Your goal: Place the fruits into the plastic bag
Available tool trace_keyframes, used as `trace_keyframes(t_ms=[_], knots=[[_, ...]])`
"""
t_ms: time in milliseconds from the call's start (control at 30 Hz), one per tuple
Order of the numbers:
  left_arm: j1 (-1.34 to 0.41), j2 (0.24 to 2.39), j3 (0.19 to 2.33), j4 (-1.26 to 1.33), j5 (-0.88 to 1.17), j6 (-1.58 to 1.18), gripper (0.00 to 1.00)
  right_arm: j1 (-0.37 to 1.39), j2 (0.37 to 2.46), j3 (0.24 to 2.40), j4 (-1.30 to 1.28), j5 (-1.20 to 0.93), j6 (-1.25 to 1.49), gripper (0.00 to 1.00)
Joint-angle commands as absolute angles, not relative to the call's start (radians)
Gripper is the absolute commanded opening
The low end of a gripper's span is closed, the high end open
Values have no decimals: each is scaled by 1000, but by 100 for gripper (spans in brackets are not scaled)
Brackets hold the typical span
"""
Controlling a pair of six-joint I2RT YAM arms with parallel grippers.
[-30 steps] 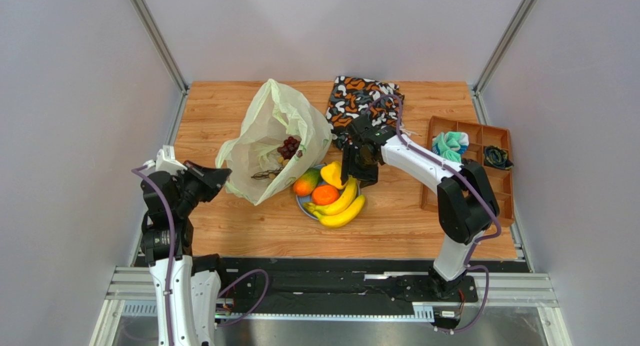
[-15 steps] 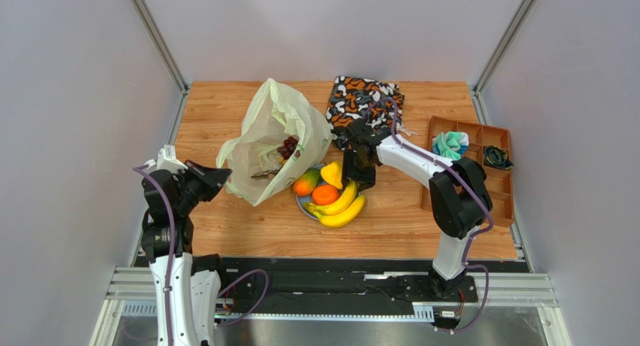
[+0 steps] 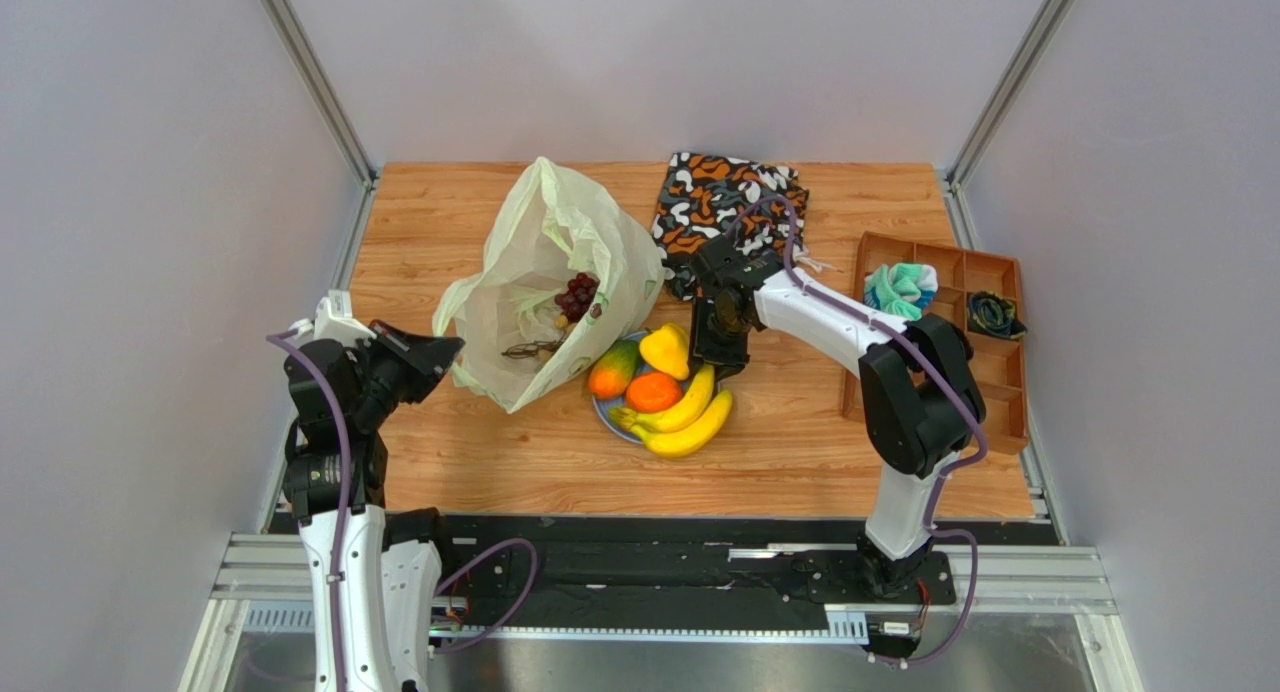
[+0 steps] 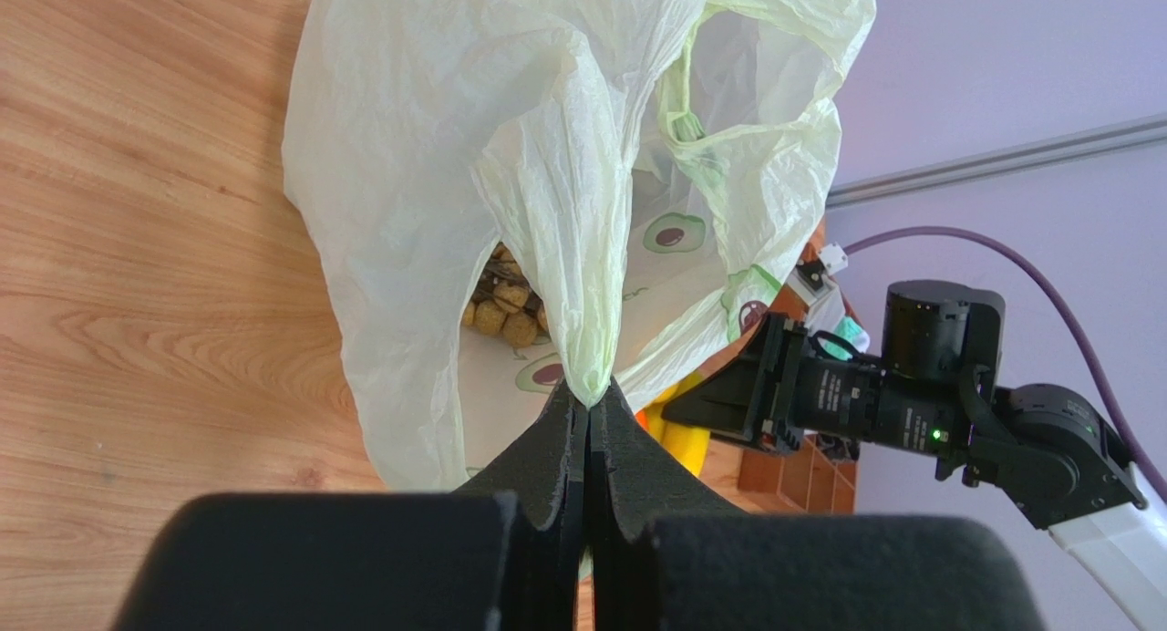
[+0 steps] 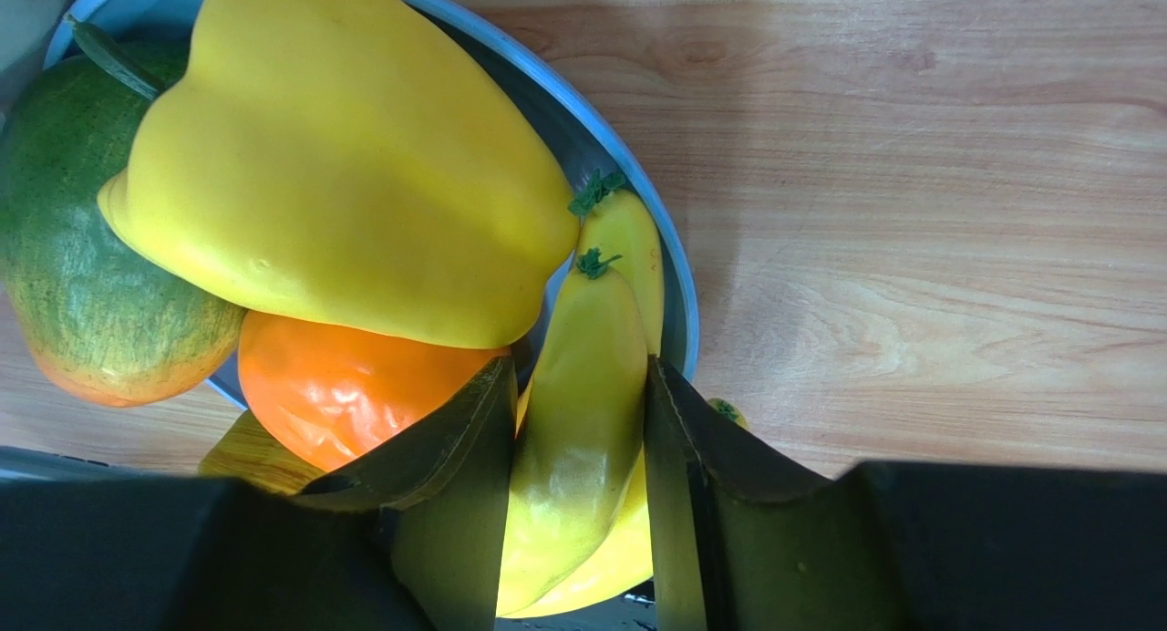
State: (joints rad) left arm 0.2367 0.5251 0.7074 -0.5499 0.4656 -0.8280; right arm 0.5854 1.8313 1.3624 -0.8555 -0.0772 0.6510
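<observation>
The pale yellow-green plastic bag stands open at the table's middle left, with dark purple grapes inside. My left gripper is shut on the bag's rim; in the left wrist view the gripper pinches the film of the bag, and tan-brown longans lie inside. A blue plate holds a mango, an orange, a yellow fruit and bananas. My right gripper is down at the plate. In the right wrist view the gripper grips a banana from both sides.
An orange-black-white cloth bag lies behind the right gripper. A brown compartment tray with a teal cloth stands at the right edge. In the right wrist view the yellow fruit, mango and orange crowd the plate's rim.
My right gripper came down a little over the plate and its jaws narrowed onto a banana. The left arm and the bag have not moved.
</observation>
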Motion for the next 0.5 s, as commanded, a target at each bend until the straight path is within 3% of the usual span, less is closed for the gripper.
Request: trace_keyframes(t_ms=[0, 200, 333, 467], knots=[[235, 517, 704, -529, 463, -828, 0, 583, 1825, 1387, -864, -109, 646, 30], [235, 512, 706, -531, 465, -828, 0, 584, 1795, 1385, -864, -120, 637, 20], [235, 509, 706, -531, 465, -828, 0, 583, 1784, 1385, -870, -123, 632, 0], [235, 512, 710, -528, 465, -827, 0, 584, 1776, 1388, -882, -115, 623, 0]])
